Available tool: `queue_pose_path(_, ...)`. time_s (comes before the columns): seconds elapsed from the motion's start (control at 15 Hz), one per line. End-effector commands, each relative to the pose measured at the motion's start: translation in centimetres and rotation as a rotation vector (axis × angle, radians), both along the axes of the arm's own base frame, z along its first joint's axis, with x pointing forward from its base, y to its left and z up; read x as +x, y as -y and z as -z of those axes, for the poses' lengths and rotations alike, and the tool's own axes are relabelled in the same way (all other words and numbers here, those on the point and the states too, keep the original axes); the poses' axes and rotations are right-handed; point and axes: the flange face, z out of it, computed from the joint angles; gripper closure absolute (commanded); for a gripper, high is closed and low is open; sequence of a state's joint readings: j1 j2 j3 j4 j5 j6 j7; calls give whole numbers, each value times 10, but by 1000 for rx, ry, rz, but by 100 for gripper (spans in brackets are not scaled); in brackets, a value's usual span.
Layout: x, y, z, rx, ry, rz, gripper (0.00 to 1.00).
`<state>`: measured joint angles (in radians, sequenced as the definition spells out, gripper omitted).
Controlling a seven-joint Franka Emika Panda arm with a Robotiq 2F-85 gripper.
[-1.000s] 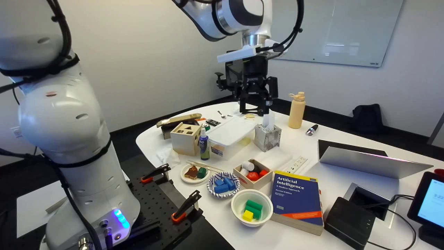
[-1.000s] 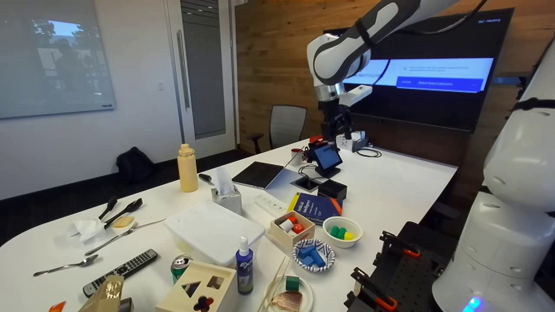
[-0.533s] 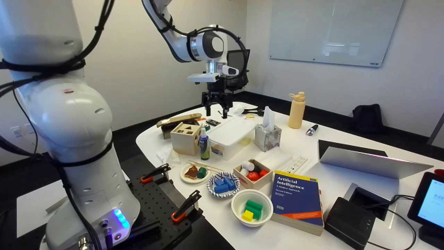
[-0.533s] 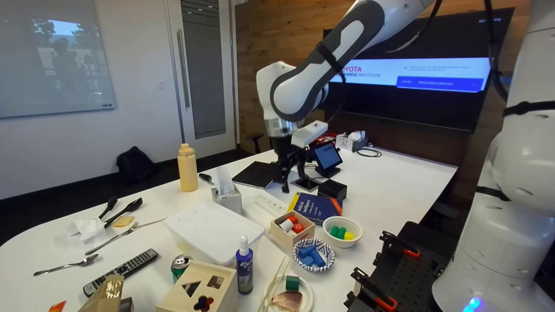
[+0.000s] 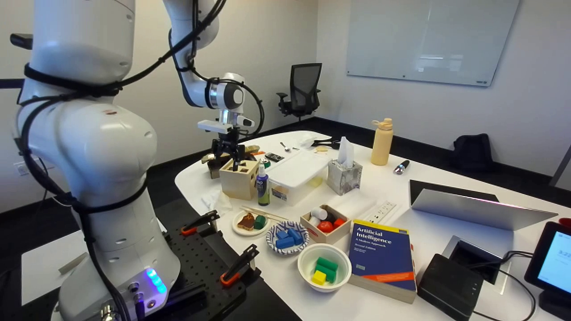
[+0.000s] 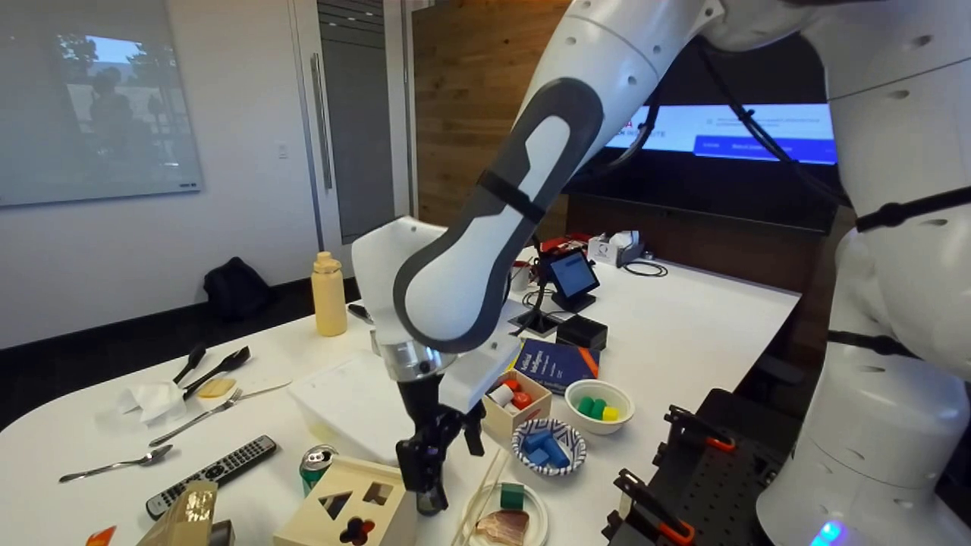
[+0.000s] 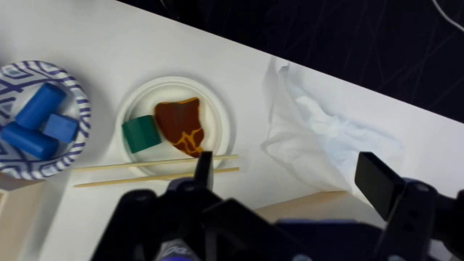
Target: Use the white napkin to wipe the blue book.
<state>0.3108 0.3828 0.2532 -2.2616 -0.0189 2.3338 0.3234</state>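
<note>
The claw [image 7: 288, 165] hangs spread wide over the bench [image 6: 698, 326], near the wooden cube [image 5: 236, 183]. In the wrist view the white napkin [image 7: 304, 141] lies crumpled on the bench beyond the claw, seen mostly through its gap. Left of the claw there sits a small plate [image 7: 220, 127] bearing a green block [image 7: 141, 134] and a brown steak-shaped piece [image 7: 179, 121]. In both exterior views the blue book [image 5: 381, 252] lies flat, well apart from the claw, beyond the open wooden box [image 5: 337, 232].

An office meeting room: whiteboard [image 5: 428, 44], wall-mounted screen [image 6: 705, 182], mesh-backed chair [image 5: 305, 84], white table [image 6: 683, 326].
</note>
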Motion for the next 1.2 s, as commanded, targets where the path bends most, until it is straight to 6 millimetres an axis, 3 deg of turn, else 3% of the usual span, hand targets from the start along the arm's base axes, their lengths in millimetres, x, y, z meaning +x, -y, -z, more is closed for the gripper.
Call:
queue_pose_path(0.0,2,-36,45,21,-14,-47,0)
queue_pose_path(0.4,7,-44,103,20,6,-107,0)
queue_pose_path(0.67,12,-43,135,109,46,-257,0)
queue_pose_path(1.13,9,-34,173,250,-24,-402,0)
